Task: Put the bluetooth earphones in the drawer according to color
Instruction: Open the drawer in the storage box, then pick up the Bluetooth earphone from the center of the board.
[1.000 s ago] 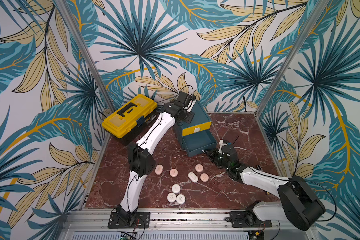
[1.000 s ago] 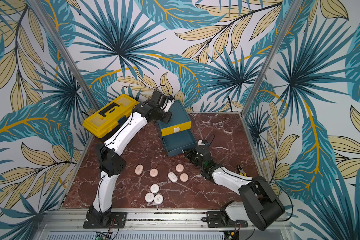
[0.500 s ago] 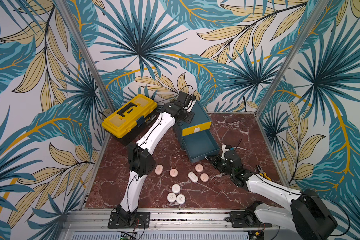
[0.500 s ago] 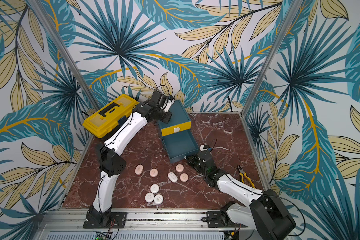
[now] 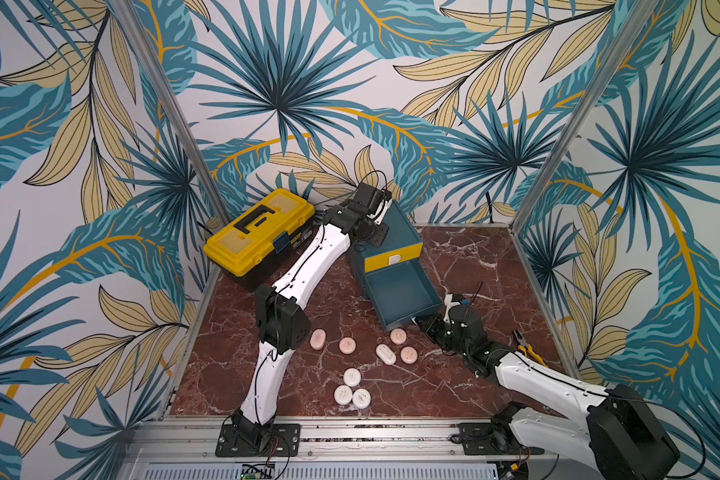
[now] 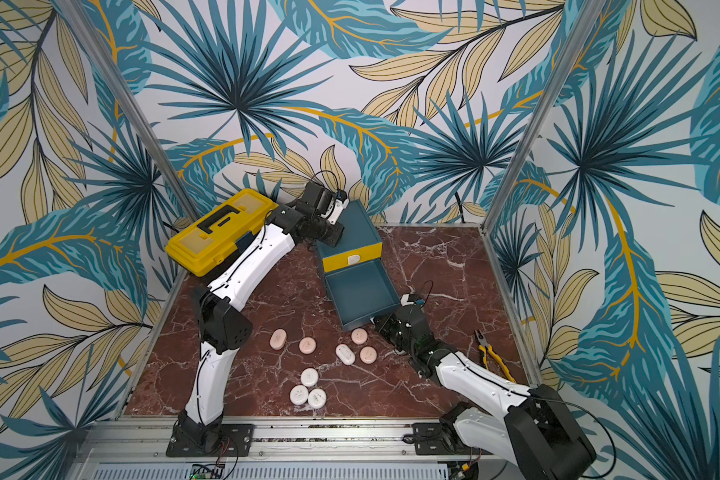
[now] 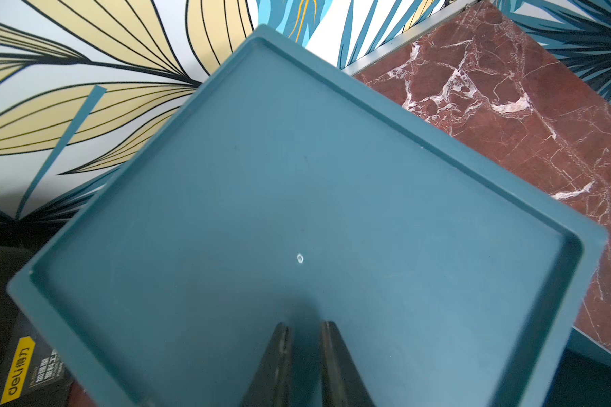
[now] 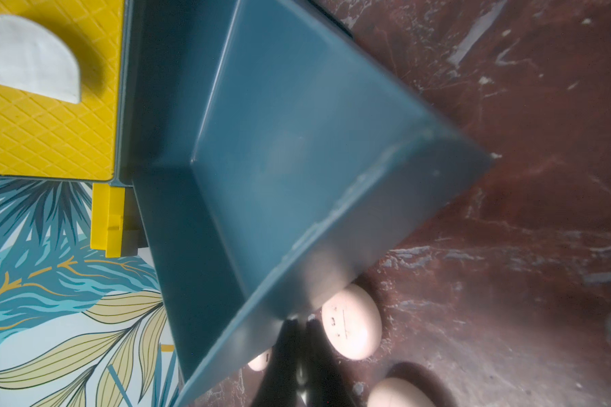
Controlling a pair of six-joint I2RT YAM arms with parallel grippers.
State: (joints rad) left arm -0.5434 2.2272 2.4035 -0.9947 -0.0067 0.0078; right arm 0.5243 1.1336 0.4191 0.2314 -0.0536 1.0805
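Note:
The drawer chest [image 5: 396, 227] stands at the back, its yellow top drawer [image 5: 393, 258] closed and a teal drawer [image 5: 400, 291] pulled far out, with nothing in it. My left gripper [image 7: 306, 326] rests on the chest's top [image 7: 297, 176], its jaws a narrow gap apart around nothing. My right gripper [image 8: 300, 320] sits low at the open drawer's front wall [image 8: 332, 218], jaws barely parted. Several bluetooth earphones lie in front on the table. The pink ones [image 5: 347, 345] [image 6: 368, 354] are nearer the drawer. The white ones [image 5: 352, 377] [image 6: 345, 354] are nearer the front. One pink case [image 8: 351, 322] lies beside my right fingertips.
A yellow toolbox [image 5: 262, 232] with a black handle stands at the back left, beside the chest. Yellow-handled pliers [image 5: 526, 351] lie at the table's right edge behind my right arm. Patterned walls and metal posts close in the marble table [image 5: 454, 249].
My right arm drew back toward the front and the teal drawer slid further out with it. Its jaws have parted slightly. The left arm has stayed on the chest.

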